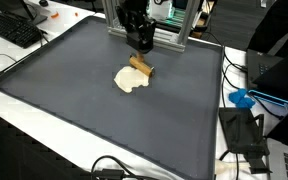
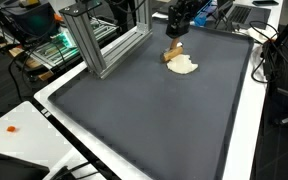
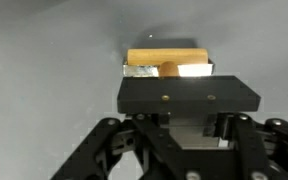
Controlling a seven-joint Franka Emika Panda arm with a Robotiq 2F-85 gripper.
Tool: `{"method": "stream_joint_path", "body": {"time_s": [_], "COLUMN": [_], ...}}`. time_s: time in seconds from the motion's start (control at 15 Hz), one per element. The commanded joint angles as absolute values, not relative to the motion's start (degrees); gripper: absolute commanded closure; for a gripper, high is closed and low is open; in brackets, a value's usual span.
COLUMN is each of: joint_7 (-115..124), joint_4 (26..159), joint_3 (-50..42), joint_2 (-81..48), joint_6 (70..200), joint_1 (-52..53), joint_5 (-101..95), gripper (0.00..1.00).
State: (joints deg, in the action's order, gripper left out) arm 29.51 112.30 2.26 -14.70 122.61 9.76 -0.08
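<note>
No readable brand, label or writing anywhere; resolution too low. Landmark: the dark grey mat (image 1: 104, 120), rubbery-looking, matte, rounded corners, raised rim, lying on a white table (image 1: 9, 110).

The wooden roller (image 1: 141, 66) was tan, smooth-faced and cylindrical. It hung over the far half of the mat, roughly mid-width, tilted, one end lower than the other. Seen also in an exterior view (image 2: 172, 52). The wrist view showed it as a tan bar (image 3: 166, 56) beyond the tips of the gripper.

Just beside the roller, on the near side of the mat relative to it, lay a cream-white lump (image 1: 131, 80), soft, irregular and rounded, cloth- or dough-like; the material could not be told. The roller's lower end appeared to touch or overlap it (image 2: 184, 66).

The gripper (image 1: 139, 43) was black, with boxy fingers on linkage arms. It hung over the far part of the mat, pointing down from the arm, which dropped steeply from above. The pincer was closed on the wooden roller's handle, with the roller itself hanging beyond the fingertips (image 3: 199, 70).

A silver aluminium extrusion frame (image 2: 94, 45) stood at the mat's far edge. A black keyboard (image 1: 12, 30) lay off the mat's corner.
</note>
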Motion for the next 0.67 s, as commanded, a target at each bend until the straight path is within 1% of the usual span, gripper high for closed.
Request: {"method": "stream_joint_path", "body": {"time_s": [0.0, 0.6], "joint_7": [27.1, 25.8], "joint_4": [112.4, 108.9], "joint_3": [2.4, 1.9], "joint_2": [-14.4, -12.1], "joint_6": [119.7, 115.6], "joint_1": [9.0, 7.9], "joint_5": [0.5, -0.3], "gripper": [0.66, 0.66]}}
